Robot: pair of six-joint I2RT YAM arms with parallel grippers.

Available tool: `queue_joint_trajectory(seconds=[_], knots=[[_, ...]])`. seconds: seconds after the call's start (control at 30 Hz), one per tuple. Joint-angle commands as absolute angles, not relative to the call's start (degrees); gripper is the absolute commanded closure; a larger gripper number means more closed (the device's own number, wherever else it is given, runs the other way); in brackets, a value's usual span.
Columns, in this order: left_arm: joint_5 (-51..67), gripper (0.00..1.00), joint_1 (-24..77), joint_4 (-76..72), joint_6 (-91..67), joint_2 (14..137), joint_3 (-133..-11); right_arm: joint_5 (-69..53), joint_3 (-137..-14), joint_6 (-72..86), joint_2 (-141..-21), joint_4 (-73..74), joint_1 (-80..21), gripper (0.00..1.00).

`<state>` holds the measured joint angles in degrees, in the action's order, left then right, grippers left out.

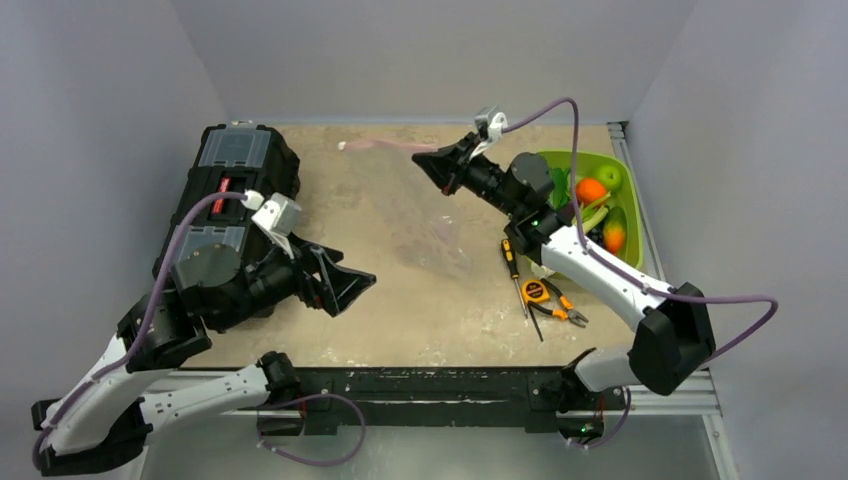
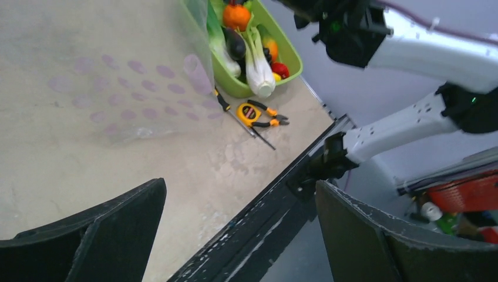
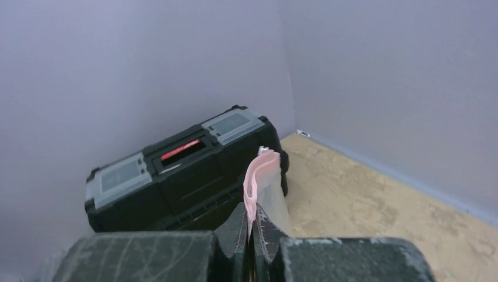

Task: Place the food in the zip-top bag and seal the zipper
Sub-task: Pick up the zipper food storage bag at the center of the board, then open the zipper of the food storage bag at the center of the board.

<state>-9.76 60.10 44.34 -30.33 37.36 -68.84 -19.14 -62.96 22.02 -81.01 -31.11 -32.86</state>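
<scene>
The right gripper (image 3: 252,214) is clenched on the zipper (image 3: 258,176), pinching one end of the pink strip. It is raised above the surface (image 1: 400,320), out from the bin (image 2: 290,59) toward the middle. The rest of the zip-top bag (image 2: 147,76) hangs from that pinch above the surface as a clear, floppy sheet, between the bin and the left gripper (image 2: 239,194). The left gripper is released, its jaws wide apart and holding nothing, well away from the bin. The food (image 2: 256,64) lies inside the bin among the round fruits and the eggplant (image 2: 235,44).

The risk, as I judge it, is the single pinch. With one end held, the mouth probably hangs flat rather than gaping, and I cannot tell whether it is open. Pushing leaves at it could fold the film or tug the strip free. The right arm also reaches across the bin, so the other arm going in for the food may meet it.

Room is tight at the bin, which sits against the side wall. The screwdriver (image 1: 512,262), tape measure (image 1: 537,292) and pliers (image 1: 562,312) crowd its near side. The widest open stretch lies between the bin and the toolbox (image 1: 230,190).
</scene>
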Motion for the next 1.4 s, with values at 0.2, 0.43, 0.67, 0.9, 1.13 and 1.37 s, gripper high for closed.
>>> queue_joint_trajectory(seconds=[0.2, 0.43, 0.67, 0.9, 1.13, 1.37], knots=[[13.21, 0.00, 35.42, 46.41, -56.97, 47.59, -72.61, -10.79, -52.42, -2.43, -71.30, -32.14, -42.61, 1.00], [22.45, 0.08, 28.03, 29.86, -82.20, 48.68, -65.40, -8.13, -47.22, -4.49, -67.33, -30.48, -46.37, 1.00], [15.86, 0.20, 27.41, 31.54, -92.63, 52.55, -65.02, -8.31, -44.34, -3.92, -65.50, -30.34, -47.55, 1.00], [9.76, 0.40, 26.69, 27.49, -102.99, 51.71, -58.00, -8.39, -43.69, -3.15, -64.89, -30.12, -48.21, 1.00], [9.53, 0.48, 25.58, 24.93, -104.19, 55.12, -57.28, -8.28, -43.48, -2.95, -64.80, -30.16, -48.80, 1.00], [10.52, 0.58, 25.58, 23.12, -104.45, 56.97, -55.74, -8.52, -43.94, -2.81, -64.86, -29.34, -48.96, 1.00]])
